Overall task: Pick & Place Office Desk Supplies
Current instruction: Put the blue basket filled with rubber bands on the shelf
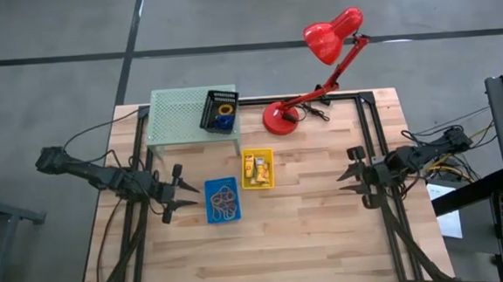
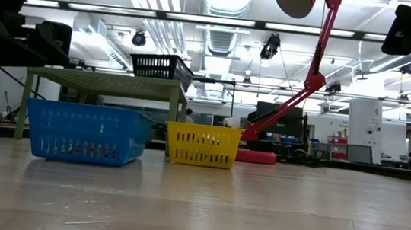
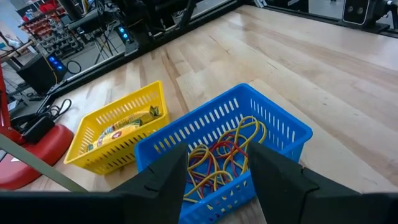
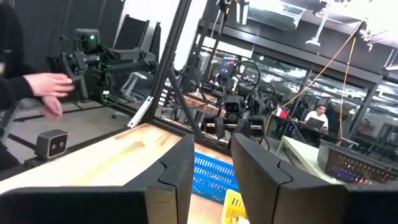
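Table (image 1: 327,233) is being shown as pale wood planks, smooth w/ a slight sheen. Blue basket (image 3: 273,124) and yellow basket (image 3: 87,134) are being seen as slotted plastic, rubber bands (image 3: 217,155) as thin glossy loops. Lamp (image 1: 332,35) is being shown in glossy red finish, shelf (image 1: 176,115) in matt pale-green mesh.

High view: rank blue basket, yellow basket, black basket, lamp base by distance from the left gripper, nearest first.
From the left gripper:
1. Blue basket, right beside it, holding rubber bands.
2. Yellow basket, just past the blue one, toward the table's middle.
3. Black basket, up on the green mesh shelf.
4. Lamp base, at the far edge.
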Controlling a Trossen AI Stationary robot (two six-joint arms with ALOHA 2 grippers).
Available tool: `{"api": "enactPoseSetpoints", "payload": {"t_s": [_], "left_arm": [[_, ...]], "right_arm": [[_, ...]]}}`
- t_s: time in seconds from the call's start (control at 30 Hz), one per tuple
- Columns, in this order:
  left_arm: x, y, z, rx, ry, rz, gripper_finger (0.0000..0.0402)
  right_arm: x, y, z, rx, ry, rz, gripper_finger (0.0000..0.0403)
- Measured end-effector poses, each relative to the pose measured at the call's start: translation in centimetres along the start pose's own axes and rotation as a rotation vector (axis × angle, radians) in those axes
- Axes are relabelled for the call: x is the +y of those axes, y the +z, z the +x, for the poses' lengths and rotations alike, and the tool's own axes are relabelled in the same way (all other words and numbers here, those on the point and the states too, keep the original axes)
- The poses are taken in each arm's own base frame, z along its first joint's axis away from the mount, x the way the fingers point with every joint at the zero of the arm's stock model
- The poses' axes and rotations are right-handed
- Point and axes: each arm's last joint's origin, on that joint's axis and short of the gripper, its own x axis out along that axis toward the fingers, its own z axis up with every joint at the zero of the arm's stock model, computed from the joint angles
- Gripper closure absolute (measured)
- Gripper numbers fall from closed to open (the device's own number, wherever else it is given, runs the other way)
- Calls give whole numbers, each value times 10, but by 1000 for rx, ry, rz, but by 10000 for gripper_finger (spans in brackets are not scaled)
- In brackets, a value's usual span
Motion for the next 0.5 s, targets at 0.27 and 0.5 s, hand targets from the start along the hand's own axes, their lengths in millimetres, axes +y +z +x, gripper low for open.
{"api": "enactPoseSetpoints", "payload": {"t_s": [0.27,0.5], "left_arm": [[2,0,0,14,57,-24,229],[2,0,0,27,75,25,229]], "right_arm": [[0,0,0,0,1,0,303],[0,0,0,0,1,0,304]]}}
